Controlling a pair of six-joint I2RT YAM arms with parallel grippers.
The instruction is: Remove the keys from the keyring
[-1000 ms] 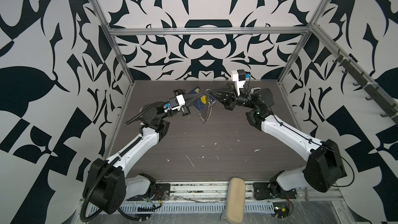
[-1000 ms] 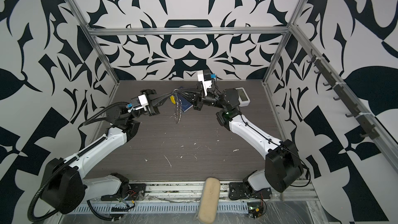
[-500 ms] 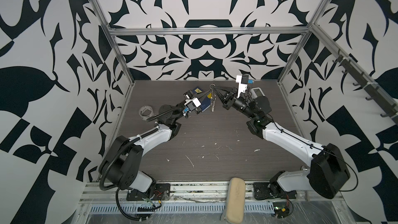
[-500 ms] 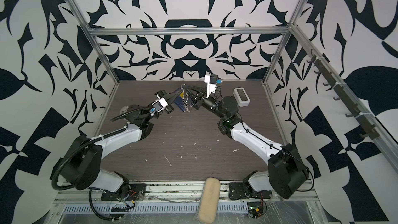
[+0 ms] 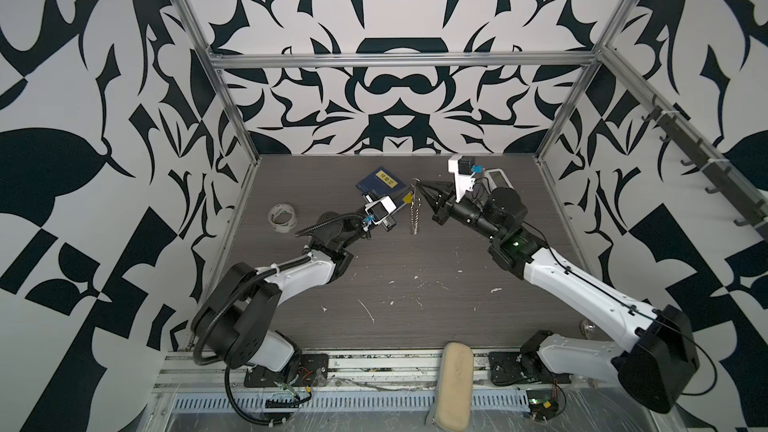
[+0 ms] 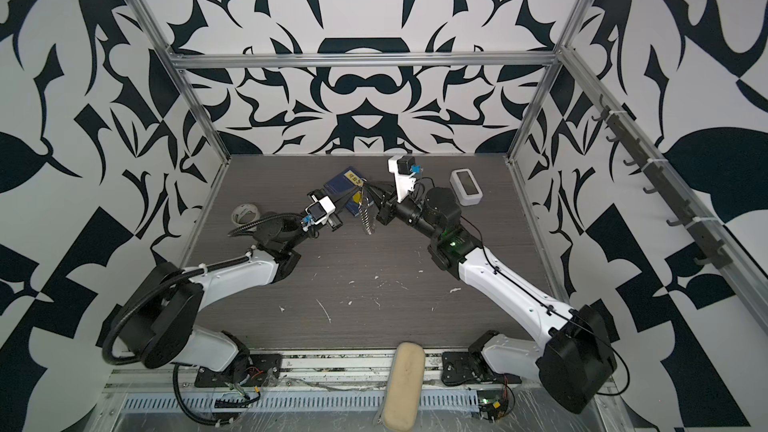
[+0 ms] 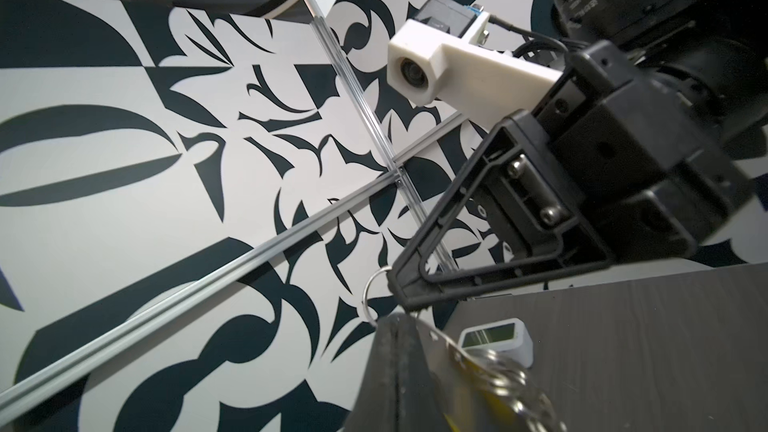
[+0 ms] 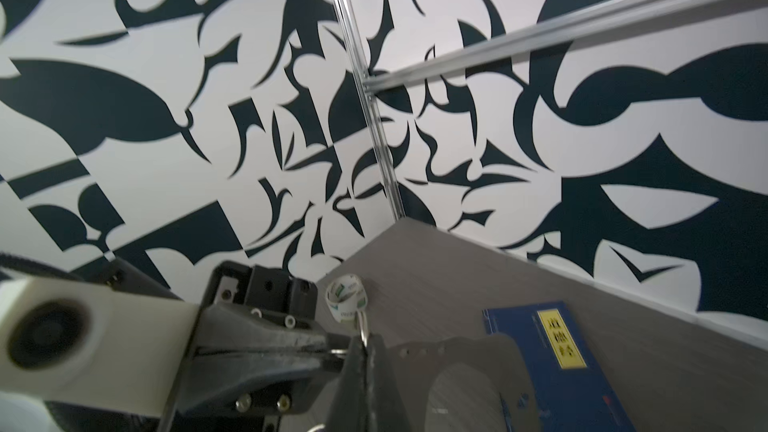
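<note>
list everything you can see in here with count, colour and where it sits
keyring: 1, silver chain of small rings, hanging over the table's back middle
key tag: 1, yellow, at the chain's top
booklet: 1, blue with yellow label, flat at back middle
tape roll: 1, whitish, back left
small device: 1, white with dark screen, back right
pad: 1, beige, on the front rail
table: 1, dark grey, flecked with white scraps
left claw: 1, black, shut, tip at the key tag
right claw: 1, black, shut on the keyring's top ring
</note>
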